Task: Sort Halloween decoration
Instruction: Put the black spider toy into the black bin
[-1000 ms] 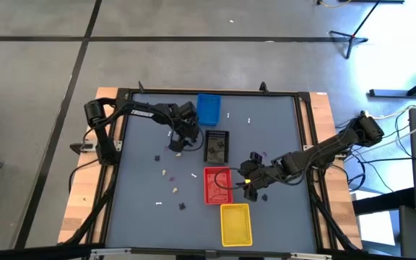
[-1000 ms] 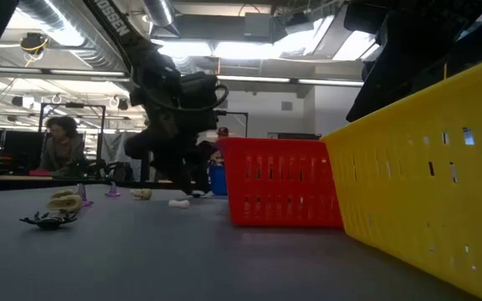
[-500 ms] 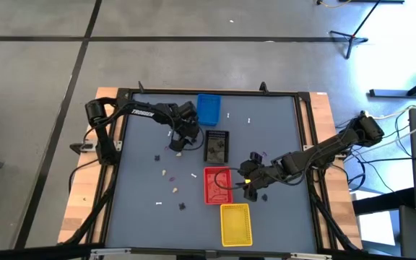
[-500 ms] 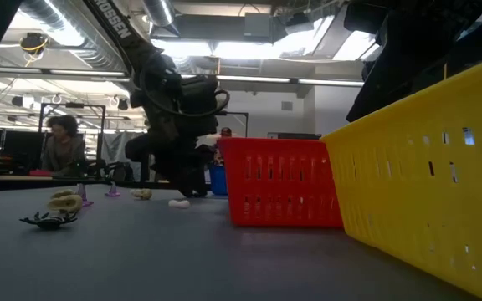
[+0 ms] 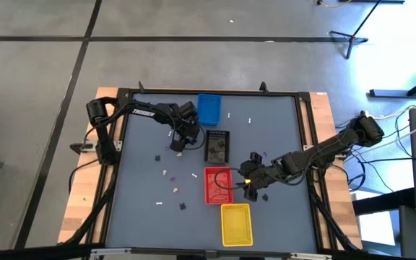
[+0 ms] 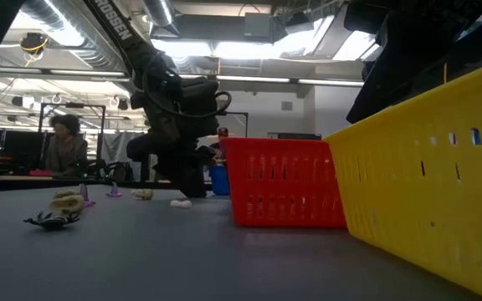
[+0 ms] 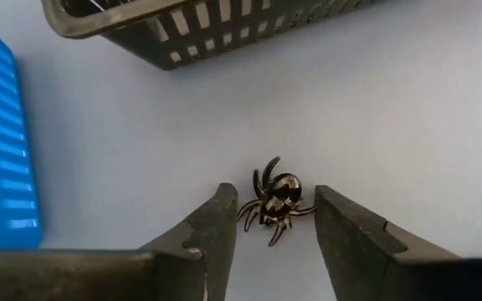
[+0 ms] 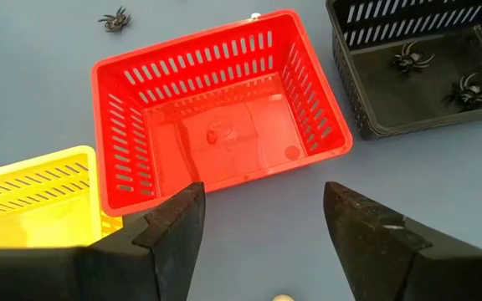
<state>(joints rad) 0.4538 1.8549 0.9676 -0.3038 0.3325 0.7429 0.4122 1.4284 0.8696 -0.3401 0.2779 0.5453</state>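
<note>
Black spider (image 7: 274,201) between left gripper's (image 7: 270,219) spread jaws, untouched, beside black tray (image 7: 224,29)

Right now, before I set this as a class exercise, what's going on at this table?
A two-armed robot is sorting tiny Halloween pieces into plastic trays. The left gripper is open with its fingers either side of a small glossy black spider lying on the grey table, beside the black slatted tray, which already holds two spiders. The right gripper, open and empty, hangs beside the red slatted tray and the yellow slatted tray.
</note>
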